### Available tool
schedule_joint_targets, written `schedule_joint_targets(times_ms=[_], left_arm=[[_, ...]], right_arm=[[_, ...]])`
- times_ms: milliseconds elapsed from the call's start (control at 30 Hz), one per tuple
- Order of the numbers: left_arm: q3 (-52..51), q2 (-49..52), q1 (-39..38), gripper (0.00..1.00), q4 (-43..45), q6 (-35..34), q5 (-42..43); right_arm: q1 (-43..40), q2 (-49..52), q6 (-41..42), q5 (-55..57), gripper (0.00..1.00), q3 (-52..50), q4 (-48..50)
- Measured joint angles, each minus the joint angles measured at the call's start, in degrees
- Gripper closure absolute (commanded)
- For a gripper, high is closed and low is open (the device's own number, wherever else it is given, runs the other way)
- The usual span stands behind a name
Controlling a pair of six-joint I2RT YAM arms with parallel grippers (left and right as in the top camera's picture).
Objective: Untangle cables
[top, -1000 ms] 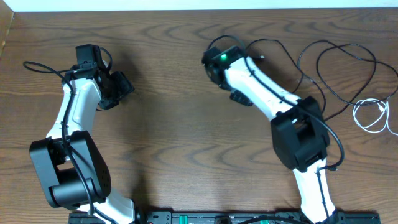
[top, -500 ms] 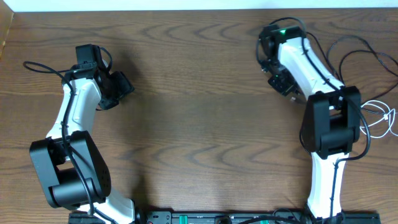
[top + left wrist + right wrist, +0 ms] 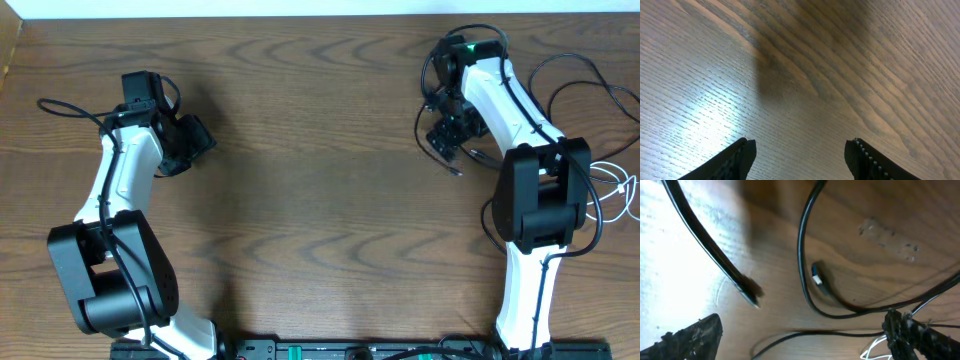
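In the right wrist view, the right gripper (image 3: 802,325) has its two fingers far apart at the lower corners, and nothing is between them. Just beyond them the cables lie on the wooden table (image 3: 900,225). One black cable (image 3: 707,240) runs diagonally from the upper left, and its plug end (image 3: 751,296) points to the lower right. A second black cable (image 3: 800,245) comes down almost vertically from the top, bends at the bottom and goes away to the right. Inside this bend lies a small plug with a pale tip (image 3: 817,280), which points up and slightly left. A piece of the white cable (image 3: 875,350) shows at the bottom edge.

In the left wrist view, the left gripper (image 3: 800,147) is partly open, over bare wood.

From overhead, the right arm (image 3: 540,200) rises from the lower right. Its forearm leans to the upper left, and the gripper (image 3: 447,138) is folded back down over a black cable. More black loops (image 3: 575,75) lie in the upper right, and the white cable (image 3: 610,185) lies at the right edge. The left arm (image 3: 125,170) stands up along the left side, and its gripper (image 3: 198,140) is turned to the right, well apart from all the cables.
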Motion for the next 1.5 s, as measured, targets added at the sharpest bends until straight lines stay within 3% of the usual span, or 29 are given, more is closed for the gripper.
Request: schedule_joint_targets(times_ms=[167,333,533,833,867,1500], left_arm=[[0.0,0.0,0.0,0.37,0.0,0.0,0.0],[0.0,0.0,0.0,0.36,0.0,0.0,0.0],[0.0,0.0,0.0,0.36,0.0,0.0,0.0],[0.0,0.0,0.0,0.35,0.0,0.0,0.0],[0.0,0.0,0.0,0.03,0.0,0.0,0.0],[0.0,0.0,0.0,0.02,0.0,-0.2,0.0]], right_arm=[[-0.8,0.0,4.2,-0.2,0.01,0.0,4.3],[-4.2,0.0,16.5,-0.6,0.01,0.0,11.1],[-8.2,0.0,28.5,-5.5,0.01,0.0,12.9],[-7.5,0.0,31.0,-11.8,0.01,0.0,21.6],[-7.5,0.0,31.0,-11.9,0.01,0.0,21.6],[-7.5,0.0,31.4,-12.5,0.01,0.0,21.6]])
